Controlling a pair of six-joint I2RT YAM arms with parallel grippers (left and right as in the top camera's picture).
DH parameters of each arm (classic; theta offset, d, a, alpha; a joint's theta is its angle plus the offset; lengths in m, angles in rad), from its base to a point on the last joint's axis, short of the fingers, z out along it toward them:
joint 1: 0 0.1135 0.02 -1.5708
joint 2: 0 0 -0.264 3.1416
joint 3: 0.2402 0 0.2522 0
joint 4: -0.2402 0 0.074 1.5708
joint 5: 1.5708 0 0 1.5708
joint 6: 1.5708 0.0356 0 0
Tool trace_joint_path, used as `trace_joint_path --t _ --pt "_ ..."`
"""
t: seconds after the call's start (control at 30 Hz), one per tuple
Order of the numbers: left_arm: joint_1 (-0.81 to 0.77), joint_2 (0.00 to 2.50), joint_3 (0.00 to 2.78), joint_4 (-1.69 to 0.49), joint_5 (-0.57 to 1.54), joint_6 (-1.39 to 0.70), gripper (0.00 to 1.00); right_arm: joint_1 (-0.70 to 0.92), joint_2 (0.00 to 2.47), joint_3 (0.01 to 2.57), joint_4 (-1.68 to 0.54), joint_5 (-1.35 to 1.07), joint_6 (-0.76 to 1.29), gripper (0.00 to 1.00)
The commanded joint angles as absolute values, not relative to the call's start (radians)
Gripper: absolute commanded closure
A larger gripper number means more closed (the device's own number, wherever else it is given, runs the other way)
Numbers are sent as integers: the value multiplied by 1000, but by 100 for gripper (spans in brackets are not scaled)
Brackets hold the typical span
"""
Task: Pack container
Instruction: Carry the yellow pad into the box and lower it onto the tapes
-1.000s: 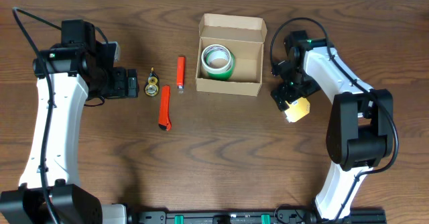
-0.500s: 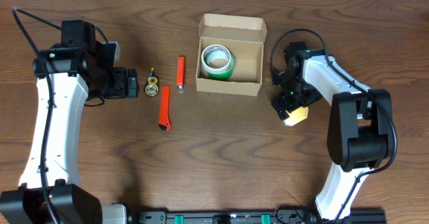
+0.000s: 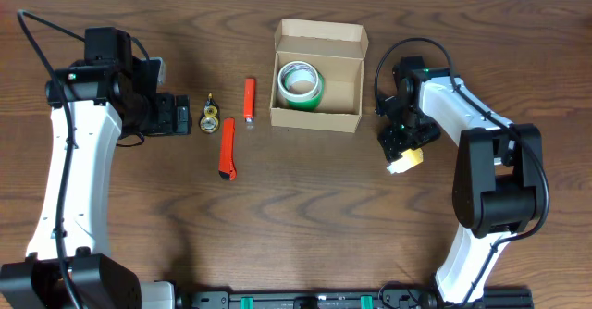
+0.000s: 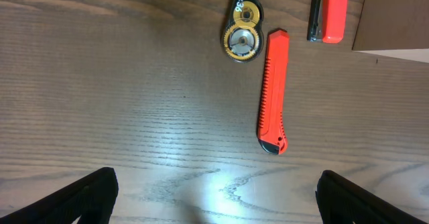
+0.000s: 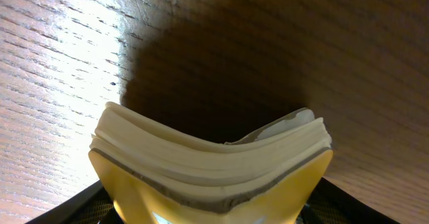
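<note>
— Where's the container?

— Toward the far edge of the wooden table, roughly midway between the two arms. Its flap stands up along the far side. A roll of green tape lies flat inside, against the box's left wall.

— What's the right gripper got?

— A yellow pad of notes. The fingers are clamped on it, off the box's right side, near its front right corner but not touching. In the wrist view the pad bows in the middle under the squeeze, with its white page edges showing over bare wood.

— And the left gripper?

— Spread wide, nothing between the fingers. It sits well to the left of the box, high over the table.

— Anything lying between it and the box?

— Three things. Closest to the box's left wall is a small red stapler. Left of that, and nearer the front, lies an orange utility knife. Furthest from the box, just beside the left gripper, is a little black-and-gold dispenser. It's for correction tape. None of the three touch each other.
</note>
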State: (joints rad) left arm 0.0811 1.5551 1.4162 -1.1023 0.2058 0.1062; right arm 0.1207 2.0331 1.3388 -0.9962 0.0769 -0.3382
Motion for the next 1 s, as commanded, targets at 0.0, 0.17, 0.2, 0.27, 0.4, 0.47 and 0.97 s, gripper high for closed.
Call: trace_joint_path --t 0.0,0.17,0.2,0.27,0.4,0.47,0.97 --pt "80 1563 1438 -1108 202 116 4 103 2046 1328 -975 113 -293 28" --pt "80 1563 1438 -1108 202 116 5 84 2032 1368 -981 92 -280 29" --pt "80 1563 1438 -1108 202 116 5 81 2025 1379 -984 86 -280 29" --pt "80 1563 1438 -1108 202 116 5 73 2008 1409 -988 71 -276 28" --pt "80 1563 1438 -1108 202 116 5 70 1980 1488 -1014 71 -259 28" --pt "80 1563 1438 -1108 202 116 5 72 1973 1531 -1035 71 -238 29" --pt "80 1563 1438 -1108 202 116 5 245 1952 1966 -1238 71 -44 38"
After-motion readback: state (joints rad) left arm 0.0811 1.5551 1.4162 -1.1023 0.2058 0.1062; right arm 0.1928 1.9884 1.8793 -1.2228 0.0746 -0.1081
